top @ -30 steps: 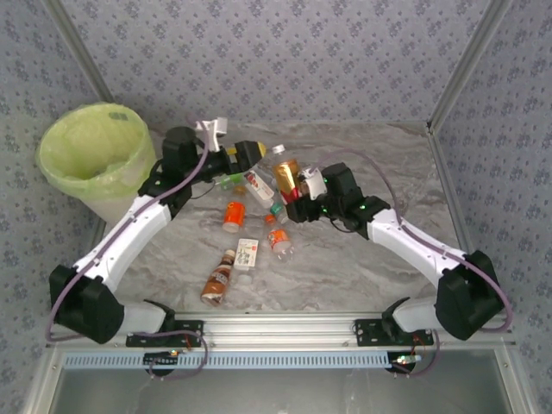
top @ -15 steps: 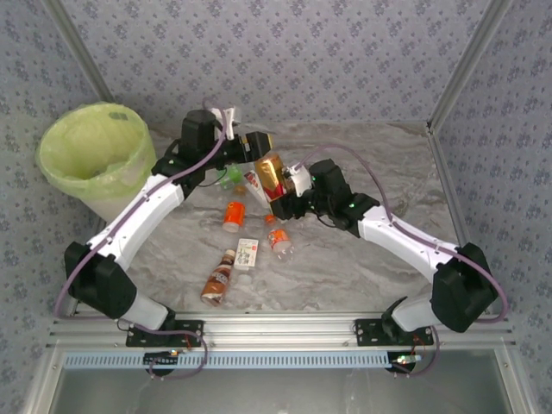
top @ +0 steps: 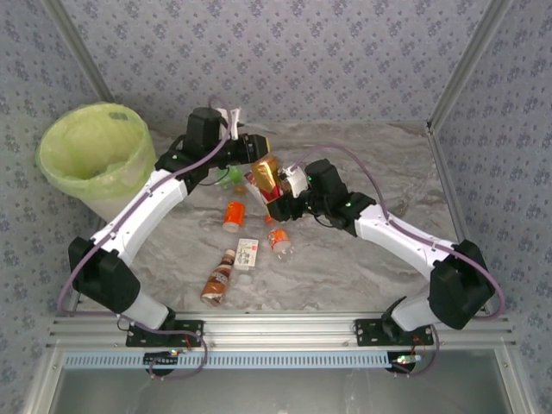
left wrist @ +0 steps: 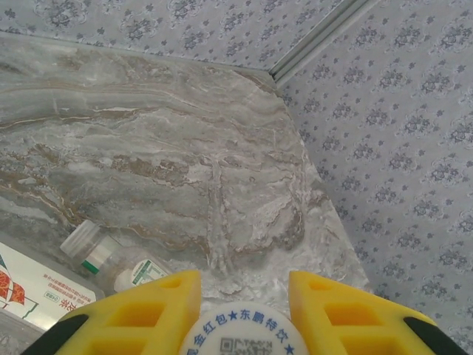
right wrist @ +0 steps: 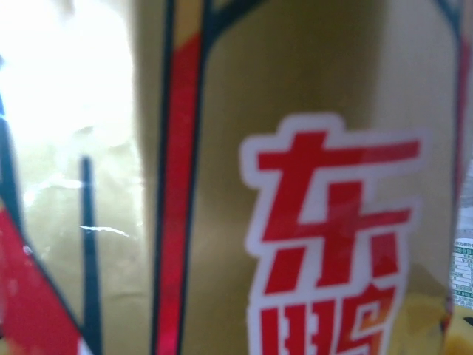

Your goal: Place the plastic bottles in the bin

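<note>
Nearest the camera, a metal rail (top: 276, 328) carries both arm bases. Beyond it spreads a grey, brown-veined marble-patterned table (top: 371, 259).

Plastic bottles lie on their sides left of centre, with a box among them:
- a brown-labelled bottle (top: 217, 278)
- just beside it, a small white box (top: 247, 254)
- an orange-labelled bottle (top: 279, 240)
- a second orange bottle (top: 233, 215)
- farther back, a green-capped bottle (top: 231, 178)

Above these, a gold-labelled bottle (top: 267, 175) hangs tilted between the two arms. The right gripper (top: 280, 203) is clamped on its lower body. Its red lettering (right wrist: 325, 237) shows large in the right wrist view. The left gripper (left wrist: 242, 310) has its yellow fingers (left wrist: 140, 314) closed on the bottle's white cap (left wrist: 242, 336).

The bin (top: 93, 155), white and lined in yellow-green, stands at the far left, well apart from the held bottle. Blue-grey floral wallpaper (top: 293, 60) covers the walls, which meet at metal posts (top: 457, 78).
</note>
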You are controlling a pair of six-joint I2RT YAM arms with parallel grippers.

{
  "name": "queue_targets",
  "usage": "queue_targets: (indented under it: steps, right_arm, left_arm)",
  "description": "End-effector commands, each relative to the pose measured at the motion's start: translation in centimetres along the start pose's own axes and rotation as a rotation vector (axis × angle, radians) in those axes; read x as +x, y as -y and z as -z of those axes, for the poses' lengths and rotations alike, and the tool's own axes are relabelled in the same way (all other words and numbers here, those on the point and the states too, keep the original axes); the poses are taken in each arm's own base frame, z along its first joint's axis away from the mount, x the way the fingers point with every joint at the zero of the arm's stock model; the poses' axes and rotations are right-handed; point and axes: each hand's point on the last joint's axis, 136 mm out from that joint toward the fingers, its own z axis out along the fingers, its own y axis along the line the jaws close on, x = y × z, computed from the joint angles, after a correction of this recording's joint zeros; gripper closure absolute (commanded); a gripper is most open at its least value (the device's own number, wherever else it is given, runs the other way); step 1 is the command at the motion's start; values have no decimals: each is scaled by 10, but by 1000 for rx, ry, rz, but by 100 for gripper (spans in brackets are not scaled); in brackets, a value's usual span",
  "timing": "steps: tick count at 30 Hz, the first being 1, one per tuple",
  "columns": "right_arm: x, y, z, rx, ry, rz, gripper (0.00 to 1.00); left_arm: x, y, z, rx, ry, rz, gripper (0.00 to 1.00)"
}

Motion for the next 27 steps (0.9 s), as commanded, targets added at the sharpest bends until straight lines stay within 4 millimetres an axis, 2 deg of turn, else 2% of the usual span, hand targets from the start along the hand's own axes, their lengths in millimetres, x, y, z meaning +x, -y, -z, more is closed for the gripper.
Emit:
queue_targets:
  steps: [1, 5, 10, 13, 17, 22, 27]
  right_arm:
    - [-19, -16, 4, -52, 26, 57, 33]
    - [-16, -6, 8, 9, 19, 57, 14]
    - [-15, 8, 22, 102, 54, 59, 0]
    - [-18, 22, 35, 198, 113, 50, 0]
    - [-15, 56, 56, 406, 181, 0, 0]
    - [-2, 92, 85, 629, 220, -130, 0]
    - [17, 122, 113, 840, 211, -277, 0]
  left_arm:
    - [1, 2, -2, -11, -13, -33, 100]
    - [-3, -2, 3, -45, 12, -52, 100]
    - [-9, -5, 15, -83, 66, -89, 100]
    - [-13, -10, 25, -124, 100, -109, 100]
    - [-22, -26, 42, -209, 158, -103, 100]
    - [-39, -34, 75, -255, 243, -107, 100]
    - [-61, -42, 117, -351, 373, -127, 100]
